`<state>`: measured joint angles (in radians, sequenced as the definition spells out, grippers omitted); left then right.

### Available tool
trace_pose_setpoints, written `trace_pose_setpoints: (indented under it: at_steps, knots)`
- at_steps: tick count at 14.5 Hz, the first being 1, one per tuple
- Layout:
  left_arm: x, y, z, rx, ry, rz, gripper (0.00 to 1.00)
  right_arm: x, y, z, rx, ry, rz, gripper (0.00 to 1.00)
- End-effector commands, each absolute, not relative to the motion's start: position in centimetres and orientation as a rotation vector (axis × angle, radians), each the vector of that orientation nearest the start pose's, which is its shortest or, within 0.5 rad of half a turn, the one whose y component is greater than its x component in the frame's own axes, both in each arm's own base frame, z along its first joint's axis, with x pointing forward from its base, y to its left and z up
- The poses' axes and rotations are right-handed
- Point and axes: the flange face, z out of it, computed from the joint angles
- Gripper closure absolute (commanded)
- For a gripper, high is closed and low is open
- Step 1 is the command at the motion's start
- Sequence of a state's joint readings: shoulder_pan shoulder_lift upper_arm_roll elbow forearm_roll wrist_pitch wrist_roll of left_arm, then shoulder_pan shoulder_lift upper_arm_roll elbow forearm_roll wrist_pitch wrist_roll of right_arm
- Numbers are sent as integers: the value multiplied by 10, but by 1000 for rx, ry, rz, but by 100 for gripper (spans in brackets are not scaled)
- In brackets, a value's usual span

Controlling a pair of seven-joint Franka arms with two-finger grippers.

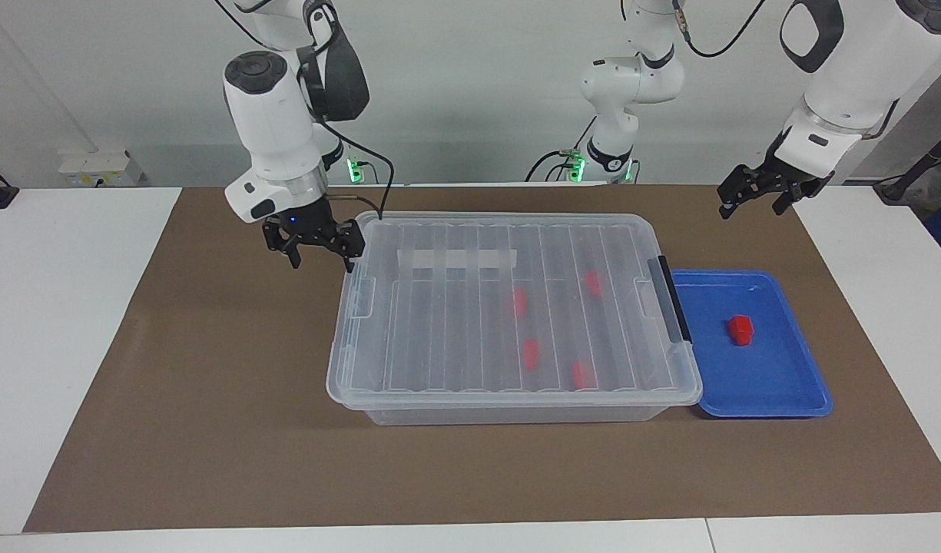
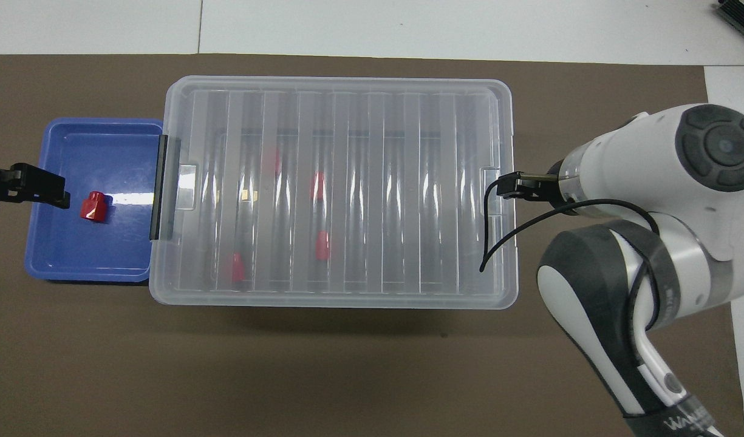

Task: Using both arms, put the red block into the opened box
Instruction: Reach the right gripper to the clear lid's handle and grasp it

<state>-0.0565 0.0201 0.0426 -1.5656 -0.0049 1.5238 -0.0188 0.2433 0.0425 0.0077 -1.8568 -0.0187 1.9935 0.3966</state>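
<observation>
Beside the lidded box [image 1: 508, 307], the right gripper [image 1: 321, 257] hangs with jaws wide, empty.

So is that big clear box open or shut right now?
Shut. The ribbed lid lies flat across the box, rim to rim, with four red blocks blurred underneath.
</observation>
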Motion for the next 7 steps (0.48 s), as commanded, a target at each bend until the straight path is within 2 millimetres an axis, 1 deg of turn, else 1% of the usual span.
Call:
trace_pose_setpoints:
  at_steps: [1,5,7]
  knots:
    - [547,-6,613,-3147,-24,73,0,555,152,481,-3108,208,-119,0]
    - [547,-6,613,-3146,-27,73,0,546,159,455,-3114,166,-102,0]
    - [547,-6,613,-3147,-24,73,0,542,157,451,-3121,157,-78,0]
